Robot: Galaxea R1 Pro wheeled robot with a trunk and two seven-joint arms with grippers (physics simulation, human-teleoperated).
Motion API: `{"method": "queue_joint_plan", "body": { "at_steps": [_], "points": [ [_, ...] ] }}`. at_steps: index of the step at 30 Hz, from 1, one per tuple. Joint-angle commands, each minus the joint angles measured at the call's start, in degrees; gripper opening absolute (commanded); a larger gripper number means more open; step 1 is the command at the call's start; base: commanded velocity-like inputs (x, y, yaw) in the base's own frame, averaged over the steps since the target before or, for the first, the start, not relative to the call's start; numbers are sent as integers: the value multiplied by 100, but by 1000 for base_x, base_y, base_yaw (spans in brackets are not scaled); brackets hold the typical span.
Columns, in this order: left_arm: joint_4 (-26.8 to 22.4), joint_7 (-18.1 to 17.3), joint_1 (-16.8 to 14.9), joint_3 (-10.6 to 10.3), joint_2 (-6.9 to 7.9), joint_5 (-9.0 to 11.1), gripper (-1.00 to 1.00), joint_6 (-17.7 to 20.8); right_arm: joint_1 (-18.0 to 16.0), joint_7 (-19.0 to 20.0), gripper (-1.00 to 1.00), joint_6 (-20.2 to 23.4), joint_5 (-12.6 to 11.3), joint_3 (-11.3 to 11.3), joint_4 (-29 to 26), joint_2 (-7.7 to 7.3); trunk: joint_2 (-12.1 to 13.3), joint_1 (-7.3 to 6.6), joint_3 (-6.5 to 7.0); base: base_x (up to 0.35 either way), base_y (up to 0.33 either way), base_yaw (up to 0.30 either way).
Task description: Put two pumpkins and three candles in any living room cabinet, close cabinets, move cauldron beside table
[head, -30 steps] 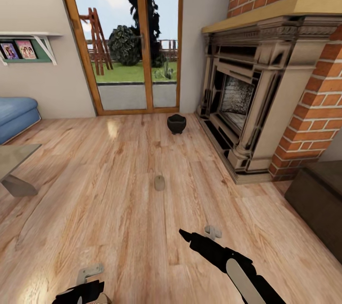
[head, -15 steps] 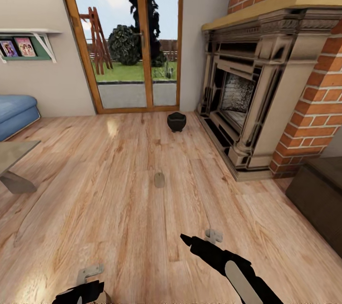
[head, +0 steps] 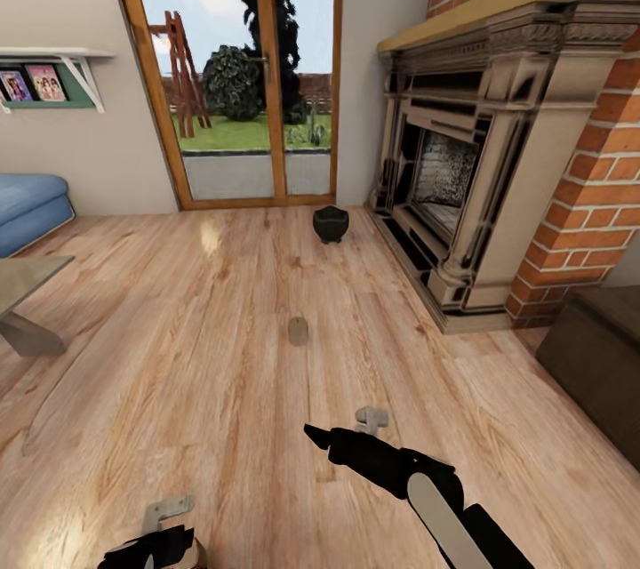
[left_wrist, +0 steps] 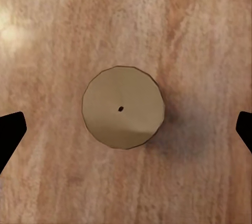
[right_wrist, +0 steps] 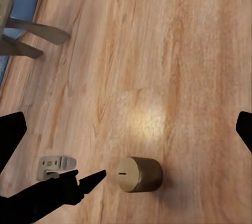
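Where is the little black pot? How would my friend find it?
Look for the big brick fireplace with its dark carved surround and the tall glass door with an orange wooden frame beside it. On the wooden plank floor in front of both sits the small round black cauldron. It is the only black, wide-mouthed pot there; the small beige candle lies apart from it on the floor.

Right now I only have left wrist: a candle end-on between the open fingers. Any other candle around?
Observer: Yes. Head view shows a second candle on the floor ahead, between the robot and the cauldron.
Operator: Where does the cauldron sit?
Observer: On the floor, off the fireplace's corner, in front of the glass door.
Operator: Cabinet?
Observer: A dark-brown cabinet at the head view's right edge, beyond the right gripper.
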Motion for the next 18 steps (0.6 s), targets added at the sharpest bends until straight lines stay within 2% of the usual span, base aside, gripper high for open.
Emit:
{"method": "queue_joint_plan", "body": {
  "at_steps": [1, 9, 14, 18],
  "points": [
    [0, 2, 0, -2, -2, -3, 100, 2, 0, 4, 100, -7, 2, 14, 0, 1, -42, 23, -18, 0, 0, 0],
    [0, -3, 0, -6, -3, -7, 100, -24, 0, 11, 100, -55, 35, 217, 53, 8, -362, 198, -162, 0, 0, 0],
    [0, -3, 0, -6, -8, -8, 100, -16, 0, 11, 100, -58, 43, 249, 137, 13, -563, 308, -252, 0, 0, 0],
    [0, -10, 0, -8, -3, -15, 100, -13, 0, 11, 100, -127, 37, 250, 147, 12, -570, 319, -340, 0, 0, 0]
  ]
}}
